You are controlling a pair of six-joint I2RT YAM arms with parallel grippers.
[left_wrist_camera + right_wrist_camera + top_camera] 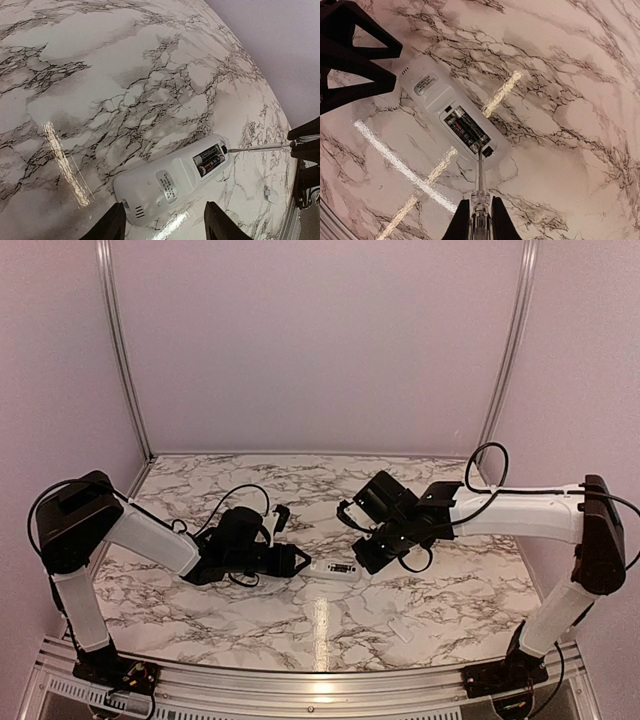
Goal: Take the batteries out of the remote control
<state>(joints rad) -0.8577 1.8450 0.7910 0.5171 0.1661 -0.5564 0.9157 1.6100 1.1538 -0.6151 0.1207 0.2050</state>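
Note:
The white remote control [333,569] lies back-up on the marble table between both grippers. Its compartment is open, with two dark batteries [210,160] side by side inside; they also show in the right wrist view [466,130]. My left gripper [165,227] is open, its fingers either side of the remote's [165,185] rounded end, not touching it. My right gripper [480,220] is shut on a thin pale grey stick [480,170]. The stick's tip rests at the compartment's near end, by the batteries, on the remote [432,90].
A small white flat cover piece [400,627] lies on the table [250,620] in front of the right arm. The left gripper's dark fingers [355,55] show at the remote's far end in the right wrist view. Walls stand at the back and sides.

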